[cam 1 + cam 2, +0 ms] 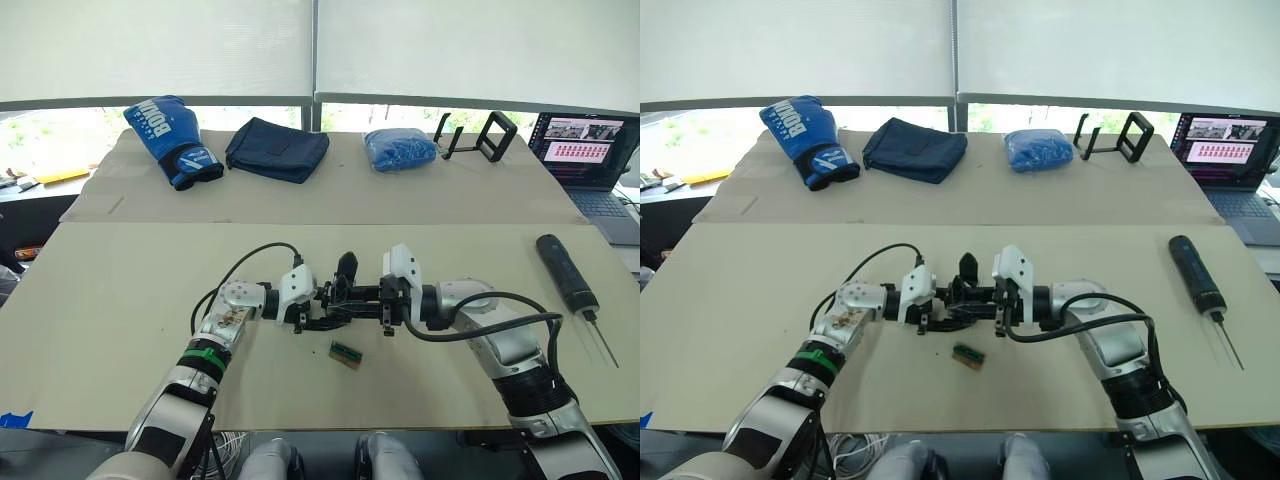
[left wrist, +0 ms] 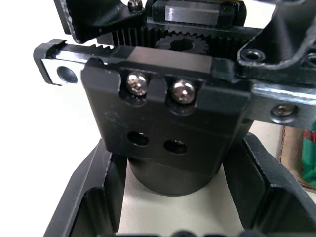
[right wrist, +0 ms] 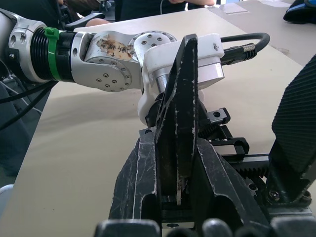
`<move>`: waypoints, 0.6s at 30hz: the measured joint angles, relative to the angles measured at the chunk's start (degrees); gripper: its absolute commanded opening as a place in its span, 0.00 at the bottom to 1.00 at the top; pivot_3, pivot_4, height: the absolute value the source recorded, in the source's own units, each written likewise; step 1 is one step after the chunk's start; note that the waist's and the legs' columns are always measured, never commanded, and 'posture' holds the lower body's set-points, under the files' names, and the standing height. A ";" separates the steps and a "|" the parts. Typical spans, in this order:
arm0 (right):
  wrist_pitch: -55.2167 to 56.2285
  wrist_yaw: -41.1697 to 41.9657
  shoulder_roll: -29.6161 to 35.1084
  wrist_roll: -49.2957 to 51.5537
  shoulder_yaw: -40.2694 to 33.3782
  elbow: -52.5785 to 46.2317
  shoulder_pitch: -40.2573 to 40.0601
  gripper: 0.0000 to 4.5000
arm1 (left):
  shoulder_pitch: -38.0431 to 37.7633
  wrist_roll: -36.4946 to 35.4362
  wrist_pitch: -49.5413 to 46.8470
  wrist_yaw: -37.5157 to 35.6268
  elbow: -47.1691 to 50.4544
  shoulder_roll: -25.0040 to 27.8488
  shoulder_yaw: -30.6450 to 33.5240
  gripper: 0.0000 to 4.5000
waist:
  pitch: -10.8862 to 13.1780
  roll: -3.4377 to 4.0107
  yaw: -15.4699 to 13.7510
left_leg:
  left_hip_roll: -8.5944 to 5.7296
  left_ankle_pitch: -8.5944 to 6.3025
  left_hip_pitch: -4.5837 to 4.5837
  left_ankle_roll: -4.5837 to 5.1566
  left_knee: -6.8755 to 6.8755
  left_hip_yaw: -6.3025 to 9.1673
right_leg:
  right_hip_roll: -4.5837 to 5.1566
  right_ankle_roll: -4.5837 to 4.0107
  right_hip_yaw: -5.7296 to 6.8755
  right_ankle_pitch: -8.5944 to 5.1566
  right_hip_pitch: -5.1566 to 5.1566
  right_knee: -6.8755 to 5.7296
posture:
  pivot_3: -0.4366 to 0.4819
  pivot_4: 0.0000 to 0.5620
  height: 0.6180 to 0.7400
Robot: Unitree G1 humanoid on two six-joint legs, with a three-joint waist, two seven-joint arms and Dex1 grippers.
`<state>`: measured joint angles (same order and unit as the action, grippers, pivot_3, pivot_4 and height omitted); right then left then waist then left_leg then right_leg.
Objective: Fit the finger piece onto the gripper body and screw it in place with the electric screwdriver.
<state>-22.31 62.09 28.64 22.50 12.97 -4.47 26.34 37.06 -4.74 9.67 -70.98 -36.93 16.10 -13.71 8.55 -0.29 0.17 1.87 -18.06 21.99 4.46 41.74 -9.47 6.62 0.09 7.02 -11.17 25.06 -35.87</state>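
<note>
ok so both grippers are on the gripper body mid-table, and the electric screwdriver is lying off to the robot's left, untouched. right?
Not quite: the electric screwdriver lies to the robot's right, as the left eye view shows, untouched. The rest holds: the left gripper and right gripper meet at the gripper body mid-table.

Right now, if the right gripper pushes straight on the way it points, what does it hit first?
Likely the gripper body, then the left gripper facing it from the other side. The right gripper is already at the body, holding the finger piece.
</note>
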 measured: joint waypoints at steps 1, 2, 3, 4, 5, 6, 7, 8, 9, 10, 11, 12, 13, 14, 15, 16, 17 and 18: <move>0.35 0.13 0.01 -0.02 0.03 -0.05 0.00 0.08 | 0.00 0.00 0.00 0.00 0.01 0.00 0.00 0.51 | 0.00 0.00 0.00 | 0.00 0.00 0.00 0.00 0.00 0.00 | 0.00 0.00 0.00 0.00 0.00 0.00 | 0.48 0.27 1.00; 0.63 0.13 -0.01 -0.01 -0.01 -0.21 -0.06 0.08 | -0.01 0.00 0.01 0.00 0.03 0.00 0.00 0.51 | 0.00 0.00 0.00 | 0.00 0.00 0.00 0.00 0.00 0.00 | 0.01 0.00 0.00 0.00 0.00 0.00 | 0.48 0.27 1.00; 0.63 -0.04 -0.08 -0.01 -0.10 -0.31 -0.11 0.08 | -0.04 -0.01 0.01 -0.01 0.05 0.00 0.00 0.51 | 0.00 0.00 0.00 | 0.00 0.00 0.01 0.00 0.00 0.01 | 0.01 0.00 0.00 0.00 0.01 0.00 | 0.48 0.27 1.00; 0.64 -0.23 -0.12 -0.01 -0.23 -0.41 -0.12 0.08 | -0.08 -0.01 0.02 -0.02 0.06 0.00 0.00 0.51 | 0.00 0.00 0.02 | 0.00 0.00 0.01 0.00 0.00 0.01 | 0.01 0.00 0.00 0.00 0.01 0.00 | 0.48 0.27 1.00; 0.68 -0.26 -0.12 -0.01 -0.27 -0.42 -0.13 0.08 | -0.09 -0.01 0.02 -0.02 0.06 0.00 0.00 0.51 | 0.00 0.00 0.03 | 0.00 0.00 0.01 0.00 0.00 0.00 | 0.01 0.00 0.00 0.00 0.01 0.00 | 0.48 0.27 1.00; 0.86 -0.24 -0.12 0.00 -0.33 -0.42 -0.20 0.08 | -0.09 -0.01 0.02 -0.02 0.07 -0.01 0.01 0.51 | 0.00 0.00 0.03 | 0.00 0.00 0.01 0.00 0.00 0.01 | 0.01 0.00 0.00 0.00 0.01 0.00 | 0.48 0.27 1.00; 1.09 -0.19 -0.12 0.04 -0.41 -0.43 -0.34 0.08 | -0.09 -0.01 0.03 -0.03 0.07 -0.01 0.00 0.51 | 0.00 0.00 0.02 | 0.00 0.00 0.01 0.00 0.00 0.01 | 0.01 0.00 0.00 0.00 0.01 0.00 | 0.48 0.27 1.00; 1.65 -0.07 -0.19 0.08 -0.51 -0.44 -0.61 0.08 | -0.09 -0.01 0.05 -0.03 0.08 -0.03 0.00 0.51 | 0.00 0.00 0.02 | 0.00 0.00 0.02 0.00 0.00 0.00 | 0.01 0.00 0.00 0.00 0.02 0.00 | 0.48 0.27 1.00; 1.95 0.09 -0.32 0.23 -0.66 -0.45 -0.83 0.20 | -0.09 -0.01 0.07 -0.05 0.08 -0.04 0.00 0.51 | 0.00 0.00 0.02 | 0.00 0.00 0.03 0.00 0.00 0.00 | 0.01 0.00 0.00 0.00 0.02 0.00 | 0.48 0.27 1.00; 2.32 0.37 -0.42 0.36 -0.80 -0.46 -0.98 0.32 | -0.09 -0.01 0.09 -0.05 0.08 -0.06 -0.01 0.51 | 0.00 0.00 0.01 | 0.00 0.00 0.04 0.00 0.00 0.00 | 0.01 0.00 0.00 0.00 0.02 0.00 | 0.48 0.27 1.00; 2.53 0.59 -0.48 0.44 -0.80 -0.46 -1.28 0.38 | -0.08 -0.01 0.09 -0.04 0.08 -0.10 -0.01 0.51 | 0.00 0.00 -0.01 | 0.00 0.00 0.05 0.00 0.00 0.01 | 0.01 0.00 0.02 0.00 0.03 0.00 | 0.48 0.27 1.00; 2.64 0.89 -0.75 0.74 -0.81 -0.45 -1.84 0.46 | -0.08 -0.02 0.11 -0.06 0.08 -0.14 0.00 0.51 | 0.00 -0.01 -0.02 | 0.00 0.00 0.08 0.00 0.00 0.02 | 0.01 0.00 0.02 0.00 0.06 0.01 | 0.48 0.27 1.00; 3.27 1.27 -1.26 1.02 -0.82 -0.45 -2.32 0.54 | -0.08 -0.03 0.14 -0.07 0.08 -0.15 0.01 0.51 | 0.01 0.00 -0.02 | 0.00 0.00 0.11 0.00 0.00 0.01 | 0.00 0.00 0.02 0.00 0.08 0.00 | 0.48 0.27 1.00; 3.69 1.45 -1.90 1.32 -0.88 -0.46 -2.48 0.62 | -0.08 -0.03 0.15 -0.05 0.08 -0.13 0.01 0.51 | 0.01 0.00 0.02 | 0.00 0.00 0.12 0.00 0.00 0.00 | 0.00 0.00 0.01 0.00 0.10 0.00 | 0.48 0.27 1.00; 4.38 1.55 -2.39 1.38 -1.06 -0.46 -2.46 0.70 | -0.06 0.00 0.18 0.05 0.07 -0.16 -0.02 0.51 | 0.01 0.00 -0.01 | 0.00 0.00 0.12 0.00 0.00 0.00 | -0.01 0.00 0.01 0.00 0.09 0.00 | 0.48 0.27 1.00; 5.66 1.62 -2.80 1.38 -1.38 -0.46 -2.37 0.77 | -0.06 0.01 0.26 0.19 0.05 -0.22 -0.03 0.51 | 0.01 -0.01 -0.05 | -0.01 0.00 0.13 0.00 0.00 0.00 | -0.01 0.00 0.03 0.00 0.09 0.00 | 0.48 0.27 1.00; 6.54 1.66 -3.21 1.39 -1.90 -0.46 -2.26 0.86 | -0.04 0.03 0.30 0.29 0.00 -0.28 -0.04 0.51 | 0.01 0.00 -0.11 | -0.01 0.00 0.13 0.00 0.00 0.00 | -0.01 0.00 0.03 0.00 0.09 0.01 | 0.48 0.27 1.00; 7.34 1.68 -3.47 1.42 -2.34 -0.46 -2.20 0.93 | -0.02 0.04 0.33 0.35 -0.01 -0.32 -0.04 0.51 | 0.01 -0.01 -0.15 | -0.01 0.00 0.13 0.00 0.00 0.00 | -0.01 0.00 0.02 0.00 0.08 0.01 | 0.48 0.27 1.00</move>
<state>-14.97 63.77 25.18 23.92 10.63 -4.93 24.15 37.04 -4.70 10.00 -70.62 -36.93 15.78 -13.75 8.56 -0.30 0.02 1.85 -18.05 22.12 4.47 41.74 -9.48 6.62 0.09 7.04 -11.17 25.14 -35.86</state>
